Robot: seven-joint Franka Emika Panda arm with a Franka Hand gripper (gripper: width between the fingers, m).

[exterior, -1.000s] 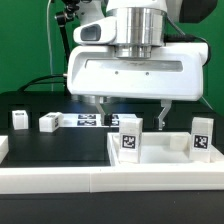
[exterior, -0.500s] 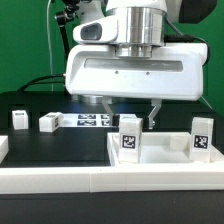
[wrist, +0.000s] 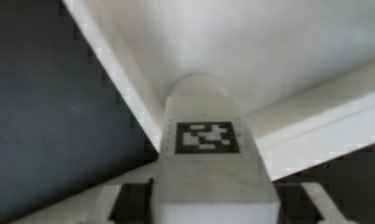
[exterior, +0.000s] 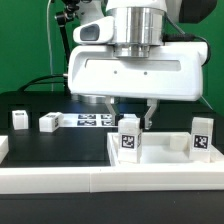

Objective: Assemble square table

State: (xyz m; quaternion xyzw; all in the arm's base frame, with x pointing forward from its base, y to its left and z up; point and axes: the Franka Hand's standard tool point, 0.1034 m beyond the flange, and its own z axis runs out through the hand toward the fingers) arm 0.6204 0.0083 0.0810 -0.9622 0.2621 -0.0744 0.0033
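The arm hung straight down from above, wrist vertical, and there was the broad white hand housing, squared flat to the exterior view. Below it the gripper pointed straight down, a pale grey finger showing on each side. Up close in the wrist view, the fingers sat tight against both flanks of a leg post: jaws drawn in, post pinched between them, gripper level, no tilt.
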